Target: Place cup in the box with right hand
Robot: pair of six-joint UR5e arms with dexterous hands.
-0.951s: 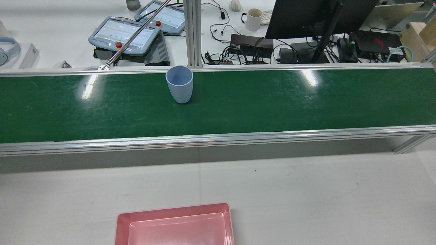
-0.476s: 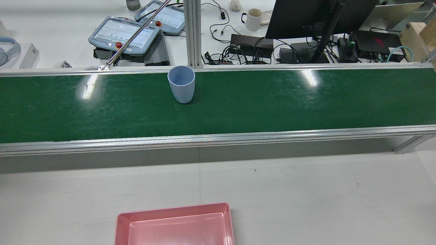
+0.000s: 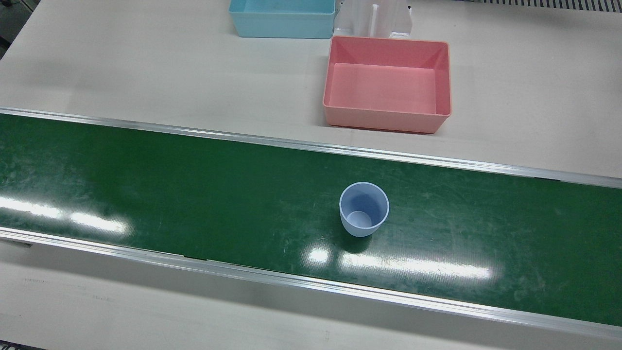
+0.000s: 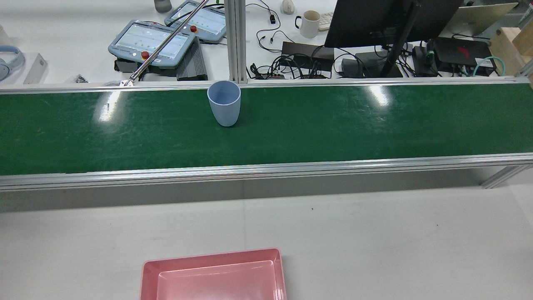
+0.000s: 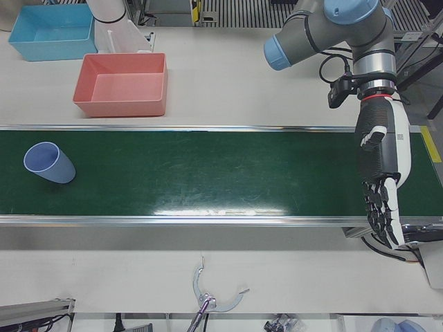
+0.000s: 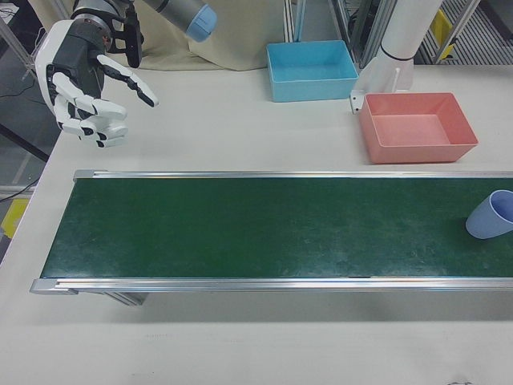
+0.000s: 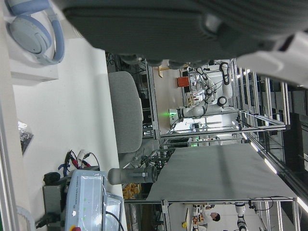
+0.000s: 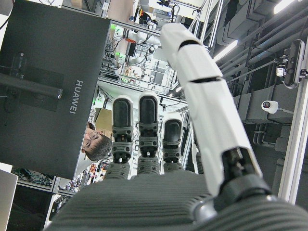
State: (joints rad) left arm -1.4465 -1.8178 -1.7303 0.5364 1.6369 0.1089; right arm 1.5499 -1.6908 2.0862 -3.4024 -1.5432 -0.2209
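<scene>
The right hand (image 6: 88,88) is raised beside the far end of the green conveyor belt (image 6: 264,228), fingers spread and empty. The light blue plastic cup (image 6: 490,214) stands upright on the belt, well apart from this hand — near the middle of the belt's length. The pink plastic box (image 6: 417,127) sits near the cup. I think the hand should come from the side and close around the cup wall, not the rim — it may tip.

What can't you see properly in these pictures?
- Pink box: the rear view's bottom edge cuts off its near part.
- Blue box: the front view's top edge cuts it.
- Cup: the right-front view's right edge clips it.
- Right robot hand and left robot hand: absent from the rear and front views.
</scene>
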